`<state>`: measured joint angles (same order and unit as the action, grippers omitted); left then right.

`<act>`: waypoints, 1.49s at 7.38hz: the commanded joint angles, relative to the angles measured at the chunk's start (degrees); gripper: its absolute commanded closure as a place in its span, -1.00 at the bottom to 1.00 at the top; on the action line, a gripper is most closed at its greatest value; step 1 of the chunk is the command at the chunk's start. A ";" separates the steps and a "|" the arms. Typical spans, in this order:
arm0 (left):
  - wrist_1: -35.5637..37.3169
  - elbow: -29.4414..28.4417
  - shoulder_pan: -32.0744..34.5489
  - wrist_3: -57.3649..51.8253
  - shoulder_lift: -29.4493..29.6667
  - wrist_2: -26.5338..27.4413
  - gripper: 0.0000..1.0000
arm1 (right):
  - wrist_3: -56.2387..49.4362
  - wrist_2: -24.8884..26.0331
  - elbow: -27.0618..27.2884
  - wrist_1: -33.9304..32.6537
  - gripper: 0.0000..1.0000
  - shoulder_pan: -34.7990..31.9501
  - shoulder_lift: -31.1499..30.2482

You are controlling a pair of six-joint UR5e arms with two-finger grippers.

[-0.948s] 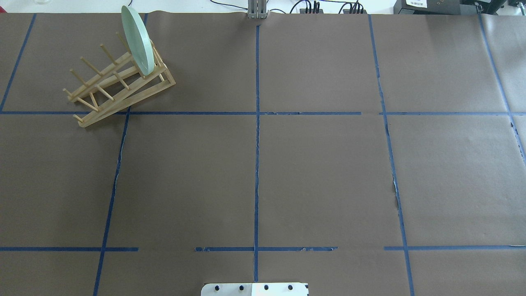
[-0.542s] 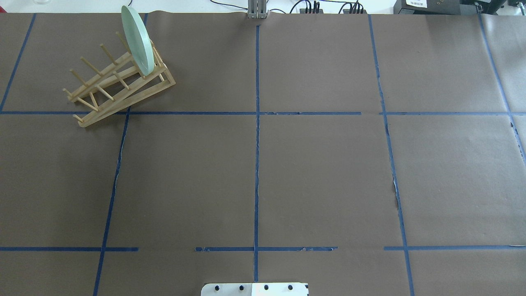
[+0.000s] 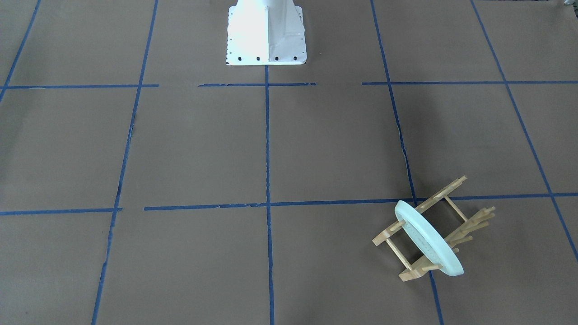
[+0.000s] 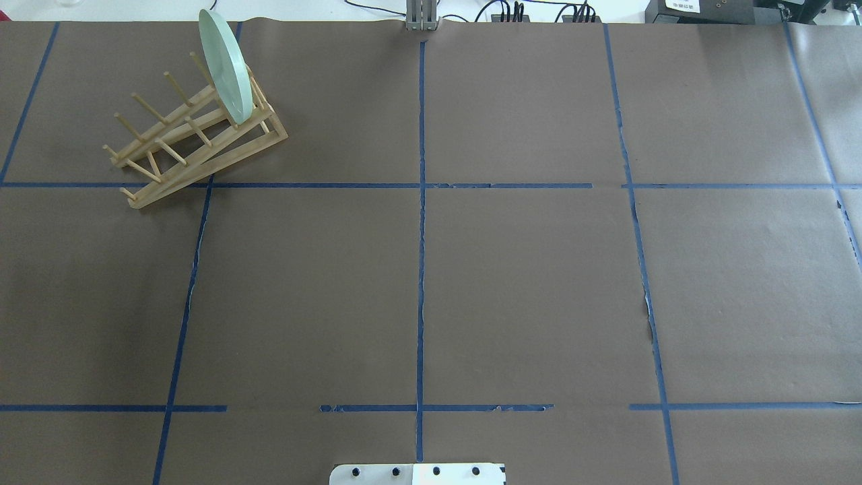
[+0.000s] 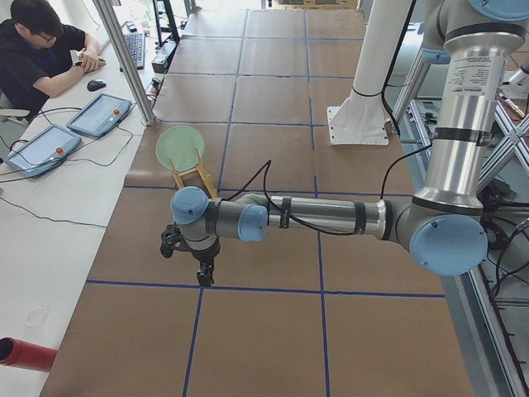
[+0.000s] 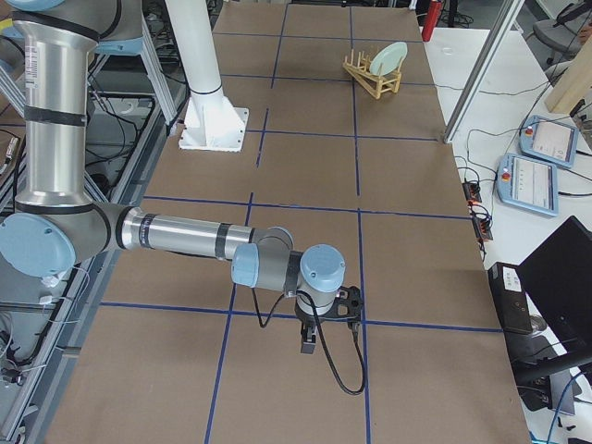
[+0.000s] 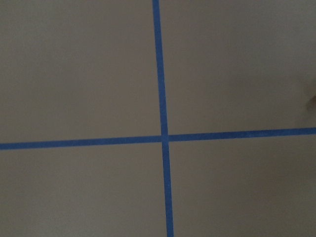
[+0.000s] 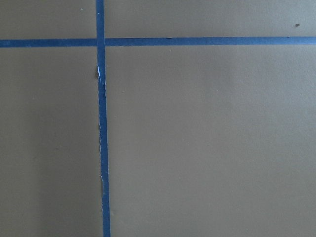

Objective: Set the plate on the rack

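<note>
Standing on edge, the mint-green plate (image 4: 225,67) sits between the pegs at one end of the wooden dish rack (image 4: 176,180). The rack lies at the far left of the brown paper-covered table (image 4: 525,283). The left gripper (image 5: 204,273) points down over the blue tape grid, well apart from the rack. The right gripper (image 6: 308,344) points down at the opposite end of the table. Whether either gripper's fingers are spread or closed cannot be told.

Brown paper-covered table (image 4: 525,283), blue tape grid lines (image 4: 421,269); seated black-shirted operator (image 5: 37,58) near flat grey-blue touchscreen pendant (image 5: 99,114); red cylinder (image 5: 25,354).
</note>
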<state>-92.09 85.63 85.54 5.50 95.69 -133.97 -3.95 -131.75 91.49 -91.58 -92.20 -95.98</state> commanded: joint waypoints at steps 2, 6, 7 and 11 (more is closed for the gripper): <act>3.15 1.64 4.71 0.04 -2.51 -3.13 -1.00 | 0.00 0.00 0.00 0.00 -1.00 0.00 0.00; 3.06 9.83 4.72 0.04 -8.77 -3.06 -1.00 | 0.00 0.00 -0.09 0.00 -1.00 0.00 0.00; 2.97 9.74 4.72 0.04 -8.77 -2.97 -1.00 | 0.00 0.00 0.00 -0.09 -1.00 0.00 0.00; 2.80 9.65 4.64 -0.05 -8.59 -2.18 -1.00 | 0.00 0.00 -0.09 -0.09 -1.00 0.00 0.00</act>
<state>-89.20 95.30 90.19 5.52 87.08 -136.30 -3.98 -131.75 91.48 -91.64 -92.20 -95.98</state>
